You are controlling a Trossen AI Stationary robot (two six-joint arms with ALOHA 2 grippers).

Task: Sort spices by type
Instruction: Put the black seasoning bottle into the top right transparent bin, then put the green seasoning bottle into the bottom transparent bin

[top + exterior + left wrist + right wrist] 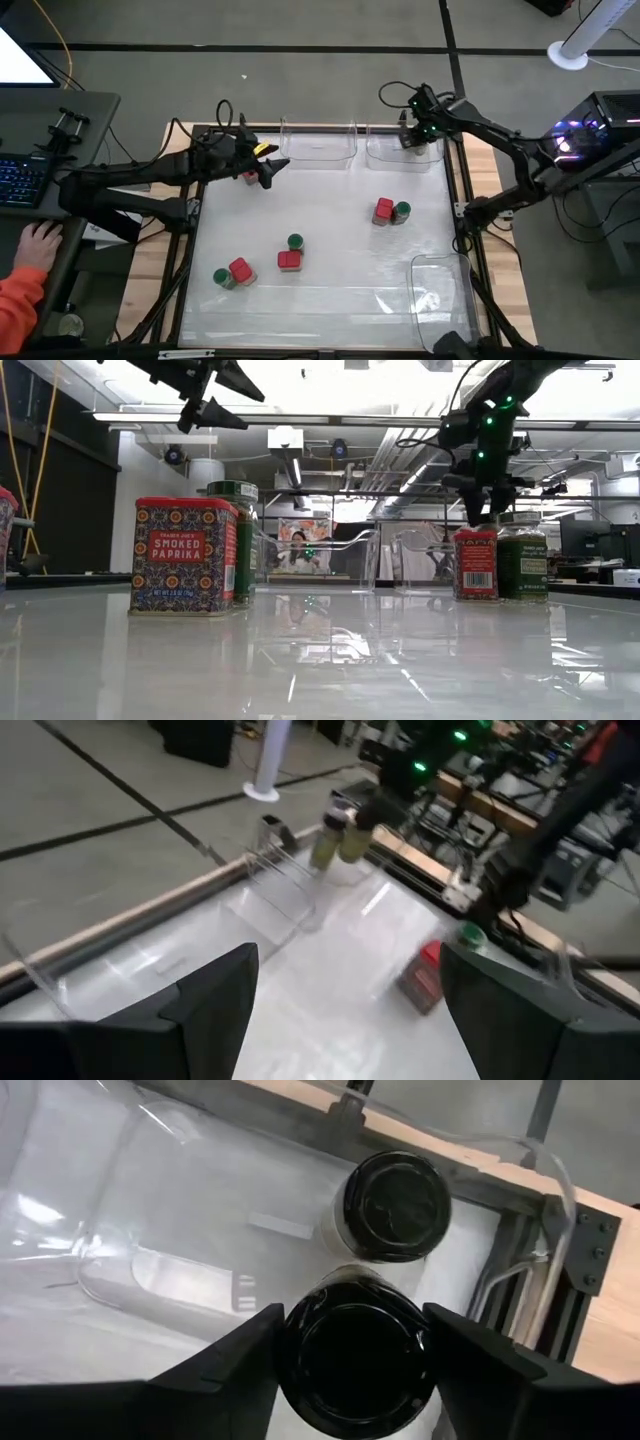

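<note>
Spices lie scattered over the white surface (330, 290). The right gripper (418, 136) hangs over the clear bin (440, 150) at the far right corner, its fingers (235, 1365) on either side of a dark-capped jar (360, 1355); whether they pinch it or have let go cannot be told. A second dark-capped jar (392, 1205) stands just beside the first inside the same bin. The left gripper (272, 168) is raised above the far left part of the surface, its fingers (215, 1000) spread wide and holding nothing, with a red-capped jar (249, 176) just beside it in the high view. Another clear bin (318, 142) sits at the far edge, and a third bin (437, 290) at the near right corner. Toward the right edge a red jar (383, 212) and a green-capped jar (402, 211) stand touching. Near the middle a green jar (295, 242) stands just beside a red one (289, 261). Toward the near left, a smoked paprika tin (184, 555) stands against a green jar (238, 540). A person's hand (38, 245) rests beyond the left edge.
</note>
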